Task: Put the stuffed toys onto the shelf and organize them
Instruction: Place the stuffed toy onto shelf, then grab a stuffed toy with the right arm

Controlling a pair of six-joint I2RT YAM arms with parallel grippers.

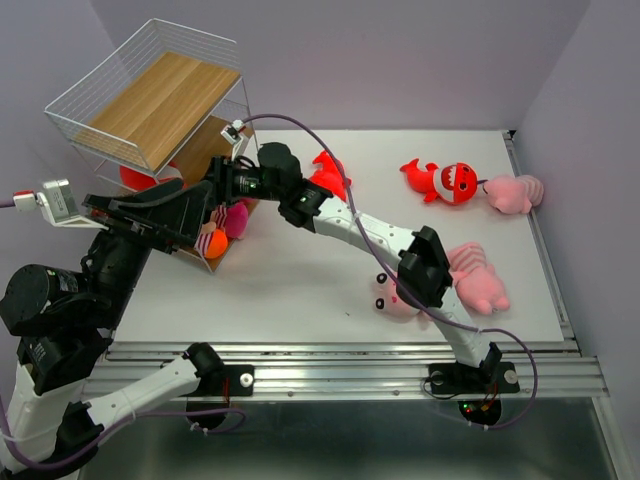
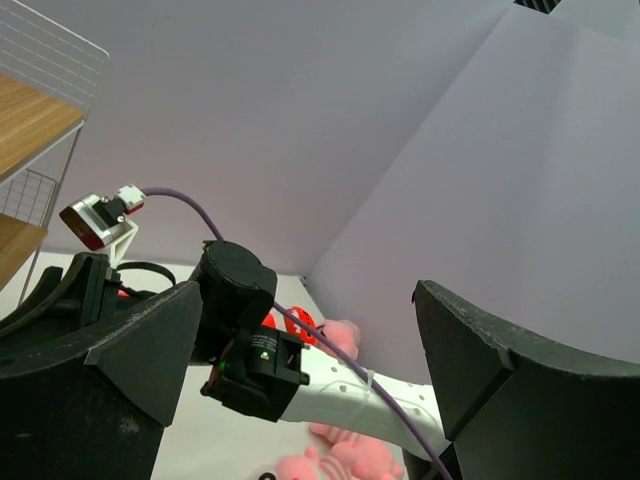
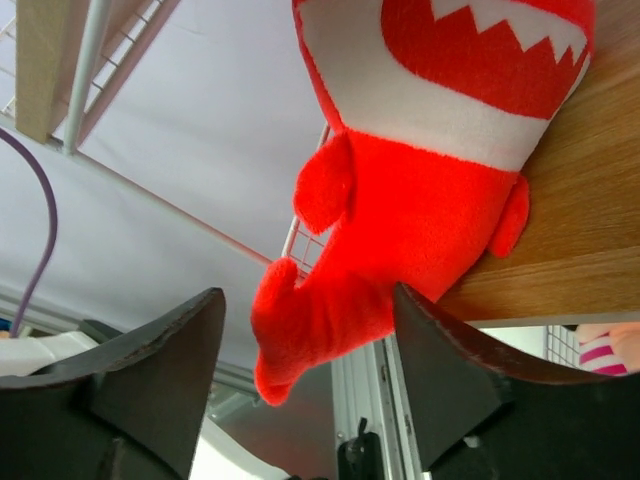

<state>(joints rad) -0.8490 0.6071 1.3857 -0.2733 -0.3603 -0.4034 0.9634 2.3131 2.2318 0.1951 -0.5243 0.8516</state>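
The shelf stands at the far left, a white wire rack with wooden boards. My right gripper reaches into its middle tier. In the right wrist view it is open, and the tail of a red toothy fish lying on the board hangs between the fingers. A red toy shows on that tier from above. My left gripper is open and empty in front of the shelf. A red fish, a pink toy and pink striped animals lie on the table.
Another red toy lies behind the right forearm. Pink and orange toys sit at the shelf's lowest tier. The right arm crosses in front of the left gripper. A purple wall bounds the table on the right.
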